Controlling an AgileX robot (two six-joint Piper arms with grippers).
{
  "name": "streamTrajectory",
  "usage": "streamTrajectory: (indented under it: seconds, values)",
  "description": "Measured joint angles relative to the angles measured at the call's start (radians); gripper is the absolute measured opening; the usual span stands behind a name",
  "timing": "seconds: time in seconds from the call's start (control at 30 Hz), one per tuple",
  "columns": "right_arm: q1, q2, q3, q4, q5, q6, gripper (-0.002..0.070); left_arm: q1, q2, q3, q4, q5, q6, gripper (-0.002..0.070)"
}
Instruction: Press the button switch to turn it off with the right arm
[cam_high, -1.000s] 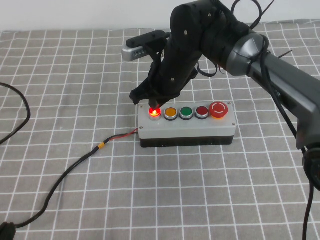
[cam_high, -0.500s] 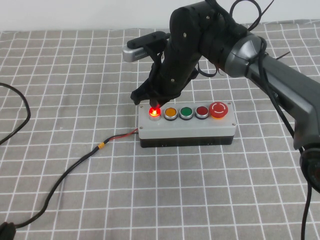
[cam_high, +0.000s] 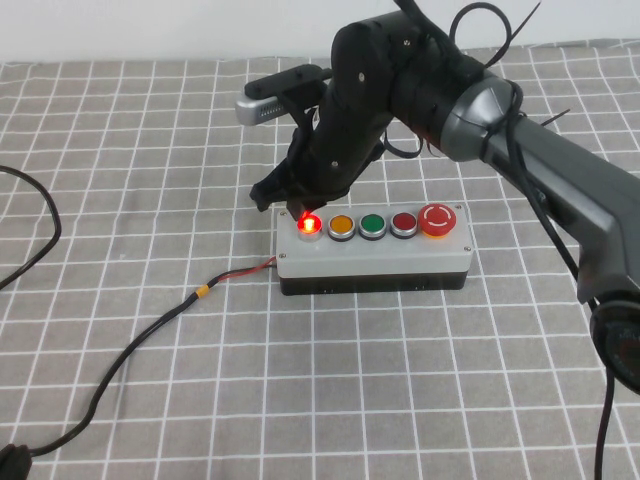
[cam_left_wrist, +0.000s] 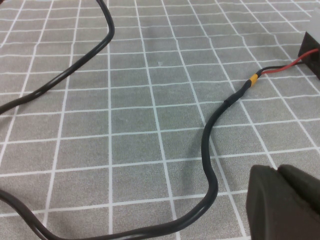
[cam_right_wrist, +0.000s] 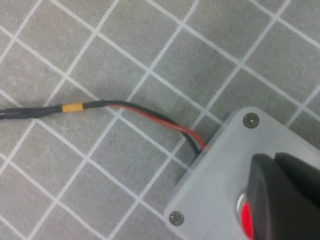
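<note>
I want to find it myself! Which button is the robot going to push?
Find the grey box on the checked cloth, with five buttons in a row. The button switch is at the row's left end, by the red and black wires, under the right gripper. Only it glows bright red; its neighbour is orange.

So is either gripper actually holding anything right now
Neither holds anything. The right gripper sits with its tip over the glowing button switch; the left gripper hangs over bare tablecloth.

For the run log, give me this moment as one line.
right gripper: on red button, lit | left gripper: parked near cable
</note>
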Motion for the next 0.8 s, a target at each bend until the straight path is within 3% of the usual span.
streamTrajectory:
  seconds: [0.43,0.8]
  values:
    - [0.010,-0.052,0.004,-0.036,0.023,0.000,-0.0017,0.000,0.000,0.000,0.000,0.000,0.000,-0.0003]
    - [0.010,-0.469,0.230,-0.074,0.038,-0.044,-0.0017,0.000,0.000,0.000,0.000,0.000,0.000,-0.0003]
